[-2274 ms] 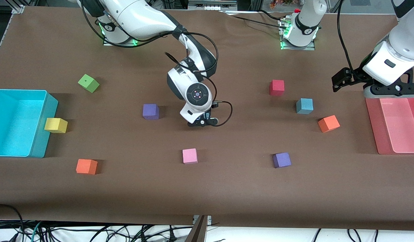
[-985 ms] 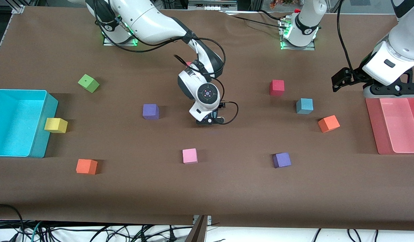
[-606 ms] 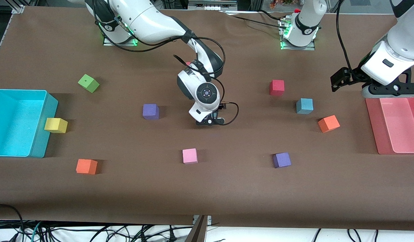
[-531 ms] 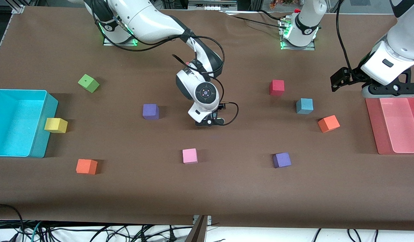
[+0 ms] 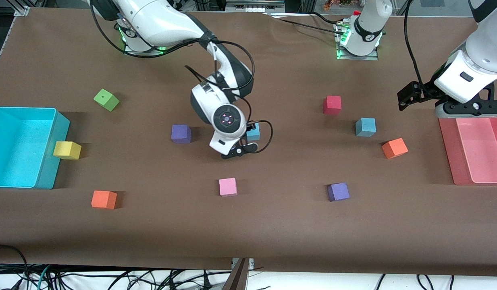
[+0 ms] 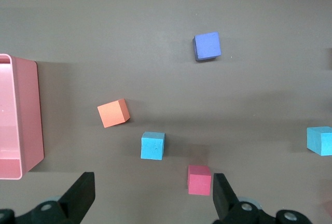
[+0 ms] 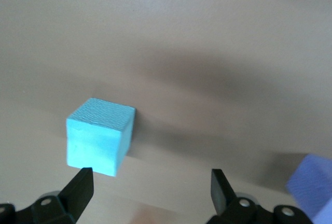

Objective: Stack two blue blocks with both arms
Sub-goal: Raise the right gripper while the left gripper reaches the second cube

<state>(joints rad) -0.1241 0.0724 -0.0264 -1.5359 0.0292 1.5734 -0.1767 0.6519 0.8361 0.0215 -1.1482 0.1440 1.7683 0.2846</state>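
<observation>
Your right gripper point(image 7: 148, 190) gaped empty beside 1 blue block point(image 7: 100, 135) (untouched); left gripper point(image 6: 150, 195) waited, spread wide.

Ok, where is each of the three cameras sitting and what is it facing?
Front view: high across the table, facing both arms; right gripper by a blue block.
Left wrist view: looks down on cubes and the pink tray; left gripper jaws open.
Right wrist view: close over the tabletop; open jaws.
Shared: that blue block shows in all three.
</observation>
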